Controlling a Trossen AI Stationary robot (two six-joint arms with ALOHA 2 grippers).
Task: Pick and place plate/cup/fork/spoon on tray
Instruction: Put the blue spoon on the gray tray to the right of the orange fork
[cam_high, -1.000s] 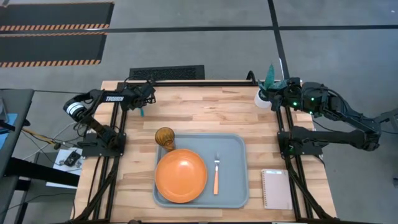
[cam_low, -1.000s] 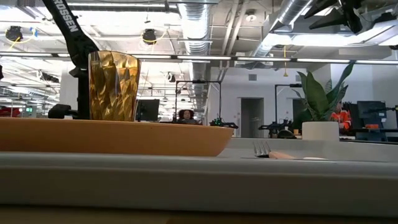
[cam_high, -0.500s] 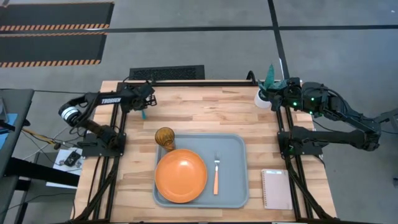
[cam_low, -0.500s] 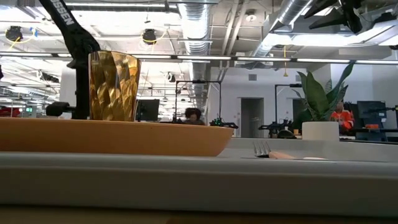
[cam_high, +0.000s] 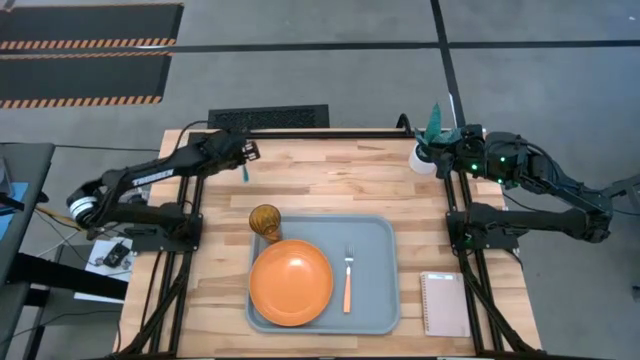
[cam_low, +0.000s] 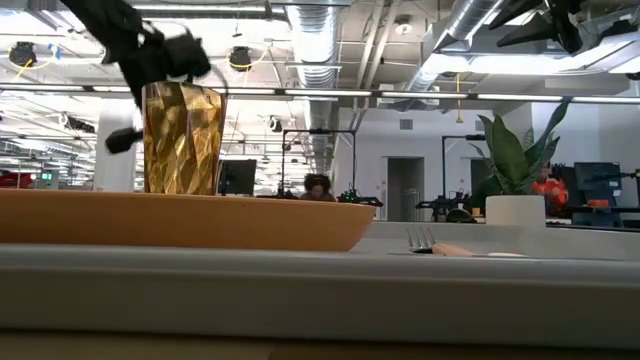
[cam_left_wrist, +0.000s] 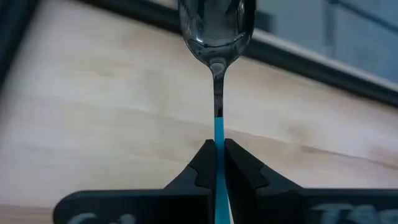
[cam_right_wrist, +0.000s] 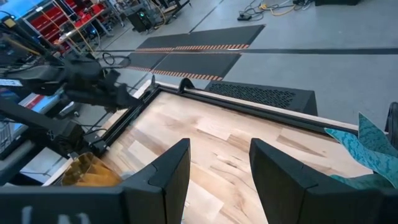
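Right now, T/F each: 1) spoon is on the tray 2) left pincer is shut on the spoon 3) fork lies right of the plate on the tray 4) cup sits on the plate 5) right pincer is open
1) The spoon is on the tray. False: it is held above the bare wood, off the tray.
2) The left pincer is shut on the spoon. True: its fingers clamp the blue handle.
3) The fork lies right of the plate on the tray. True.
4) The cup sits on the plate. False: it stands at the tray's far left corner, beside the plate.
5) The right pincer is open. True: it waits near the plant pot.
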